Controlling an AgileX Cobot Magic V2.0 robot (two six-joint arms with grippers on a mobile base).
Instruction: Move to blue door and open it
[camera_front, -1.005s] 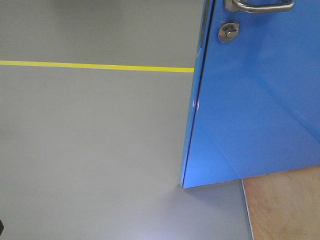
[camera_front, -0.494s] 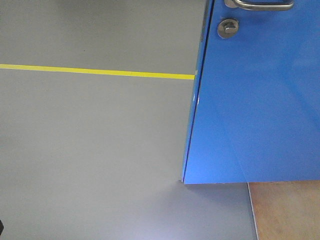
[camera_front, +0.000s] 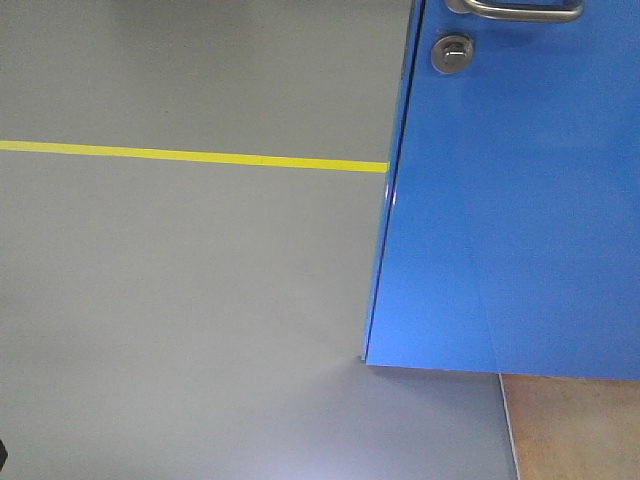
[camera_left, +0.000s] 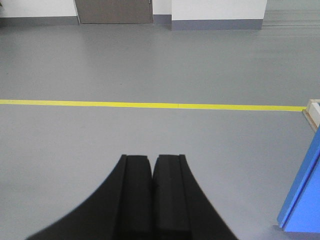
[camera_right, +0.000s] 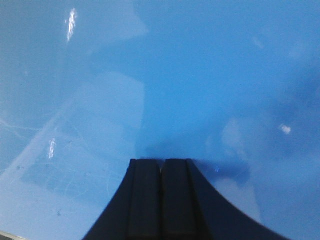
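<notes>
Left: grey floor (camera_front: 180, 300) with thin yellow tape line (camera_front: 190, 155); left hand (camera_left: 152, 165) clenched on nothing, aimed at open floor. Right: tall glossy blue door (camera_front: 510, 200), free edge standing clear of any frame, apparently swung partly open. Right hand (camera_right: 161, 162) clenched, empty, tips at or almost against panel. Approach done; more swing probably left.

No readable text, label, brand, number or sign anywhere: none on the blue door (camera_front: 510, 200), none on the grey floor (camera_left: 150, 65), none on the wall (camera_left: 215, 9) at 12 o'clock.
</notes>
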